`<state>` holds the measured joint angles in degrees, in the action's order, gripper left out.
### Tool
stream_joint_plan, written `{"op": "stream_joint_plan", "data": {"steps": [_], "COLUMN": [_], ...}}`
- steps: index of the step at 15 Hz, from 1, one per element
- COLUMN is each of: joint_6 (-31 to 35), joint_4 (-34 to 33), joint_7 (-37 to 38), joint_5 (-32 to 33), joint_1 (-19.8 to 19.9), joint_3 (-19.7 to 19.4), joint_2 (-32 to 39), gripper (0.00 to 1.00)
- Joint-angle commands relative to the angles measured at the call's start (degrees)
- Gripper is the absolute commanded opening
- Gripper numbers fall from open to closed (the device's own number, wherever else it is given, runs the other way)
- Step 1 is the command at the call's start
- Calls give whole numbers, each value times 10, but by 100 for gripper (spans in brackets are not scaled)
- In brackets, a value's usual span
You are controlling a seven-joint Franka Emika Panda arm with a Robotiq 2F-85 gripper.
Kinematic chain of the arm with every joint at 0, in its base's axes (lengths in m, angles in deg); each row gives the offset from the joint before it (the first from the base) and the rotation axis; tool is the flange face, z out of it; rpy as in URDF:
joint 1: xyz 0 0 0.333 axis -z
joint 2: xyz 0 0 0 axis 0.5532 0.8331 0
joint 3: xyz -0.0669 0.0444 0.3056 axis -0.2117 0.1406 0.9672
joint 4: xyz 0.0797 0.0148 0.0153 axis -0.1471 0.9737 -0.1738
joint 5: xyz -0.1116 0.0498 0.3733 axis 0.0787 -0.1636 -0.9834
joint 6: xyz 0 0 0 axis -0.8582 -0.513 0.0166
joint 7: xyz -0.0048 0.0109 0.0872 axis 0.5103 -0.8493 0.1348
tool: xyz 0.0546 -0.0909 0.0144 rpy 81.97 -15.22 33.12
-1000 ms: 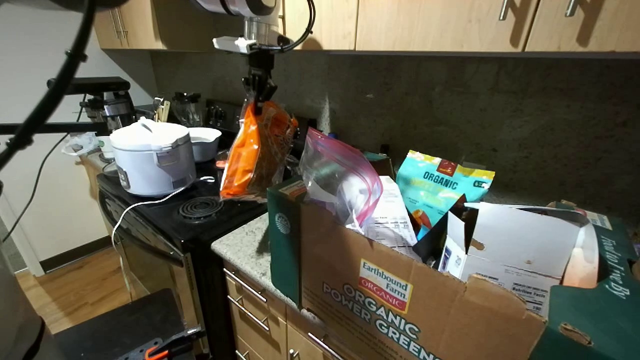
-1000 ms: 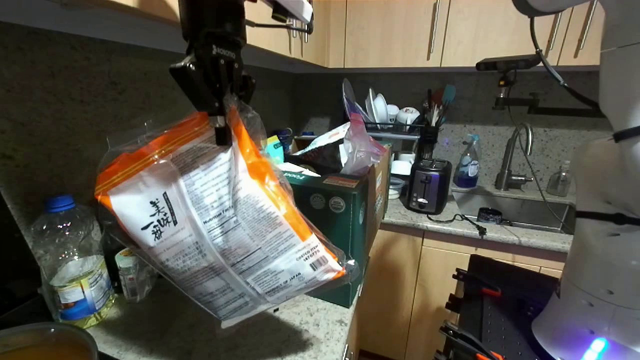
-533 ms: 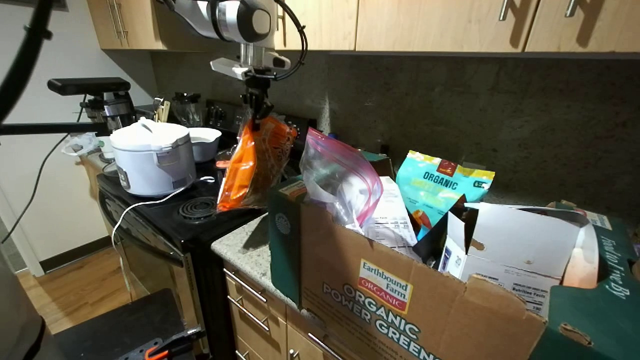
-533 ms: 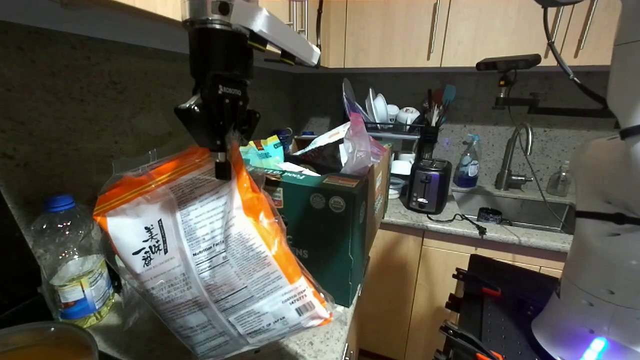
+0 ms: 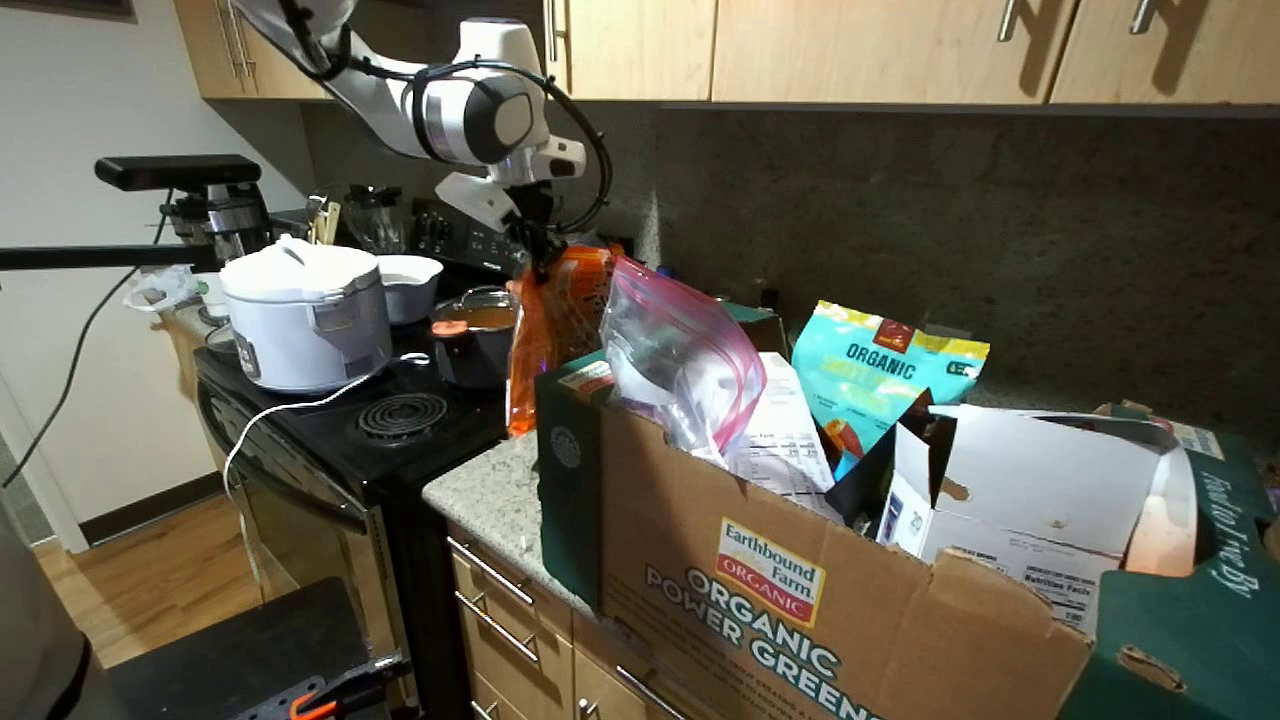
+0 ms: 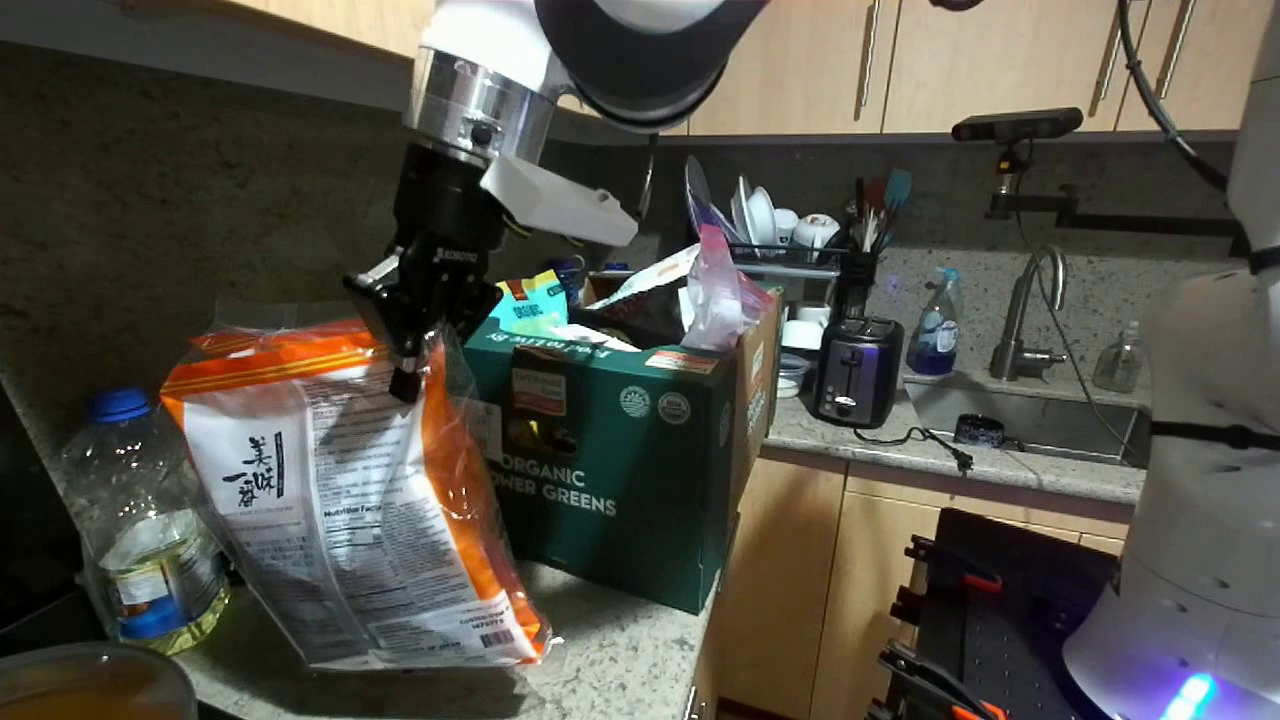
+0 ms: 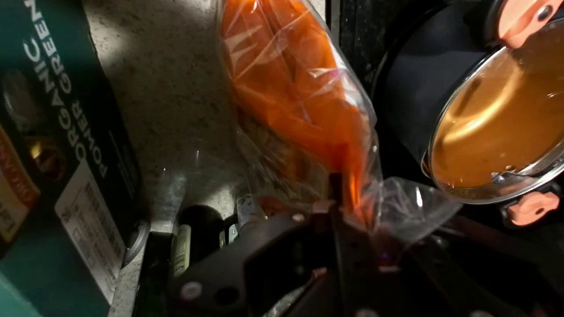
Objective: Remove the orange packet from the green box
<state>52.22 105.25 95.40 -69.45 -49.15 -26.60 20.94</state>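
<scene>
In an exterior view, the green box (image 5: 720,478) stands on the counter (image 5: 500,490), top open. Contents visible at the rim: a pinkish translucent plastic bag (image 5: 680,350), a white printed package (image 5: 785,430) and an open white carton (image 5: 1040,480). A teal packet (image 5: 880,370) shows above the rim. The orange packet (image 5: 570,310) is outside the box, next to its green end panel, held by the gripper (image 5: 540,262). On the stove (image 5: 470,425): a rice cooker (image 5: 300,340), lid fitted, and a pot (image 5: 475,358) with amber contents.

In an exterior view, the gripper's fingers (image 6: 405,385) are clamped on the upper part of the orange packet. The orange packet is nearly upright; contact between its lower edge and the counter cannot be confirmed. A clear bottle (image 6: 150,540) contains yellow liquid in its lower part. A dish rack (image 6: 780,270) holds plates and cups; a utensil holder (image 6: 858,270) holds utensils.

In the wrist view, the orange packet is pinched at the fingertips, between the box and the pot. Amber contents show inside the pot's metal rim.
</scene>
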Motion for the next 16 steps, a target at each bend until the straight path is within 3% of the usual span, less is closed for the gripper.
{"op": "stream_joint_plan", "data": {"steps": [1, 8, 16], "joint_6": [81, 193, 201], "joint_4": [61, 105, 94], "joint_7": [15, 46, 60], "joint_5": [15, 14, -5], "joint_1": [-9, -12, -12], "joint_3": [-10, -15, -27], "joint_2": [-21, -9, 14], "gripper": [1, 1, 1]}}
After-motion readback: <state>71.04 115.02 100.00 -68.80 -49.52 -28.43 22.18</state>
